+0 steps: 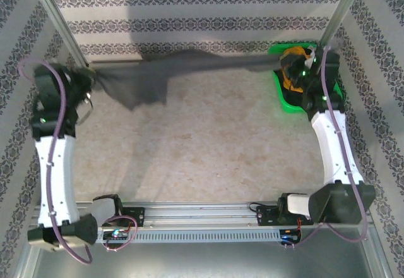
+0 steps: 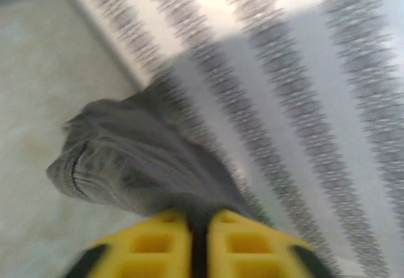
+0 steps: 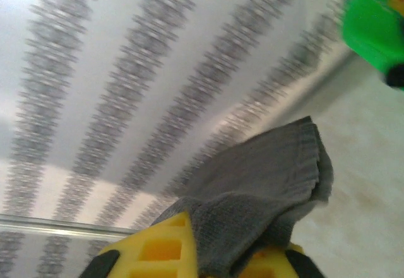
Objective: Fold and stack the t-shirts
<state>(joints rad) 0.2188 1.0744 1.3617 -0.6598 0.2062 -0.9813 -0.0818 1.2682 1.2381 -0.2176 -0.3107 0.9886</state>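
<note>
A charcoal grey t-shirt (image 1: 164,72) hangs stretched across the back of the table, held above it between both grippers. My left gripper (image 1: 90,76) grips its left end. In the left wrist view the yellow fingers (image 2: 151,243) stand almost together, and the grey t-shirt (image 2: 126,164) bunches out from the narrow gap at my left gripper (image 2: 199,227). My right gripper (image 1: 306,64) holds the right end. In the right wrist view the grey t-shirt (image 3: 265,177) is clamped in my right gripper (image 3: 230,237). A mustard orange t-shirt (image 1: 293,57) lies in the green basket (image 1: 287,105).
The green basket (image 3: 372,19) sits at the back right corner, just under the right arm. Patterned walls close in the back and both sides. A metal rail with the arm bases runs along the near edge. The beige tabletop (image 1: 208,145) spreads below the hanging shirt.
</note>
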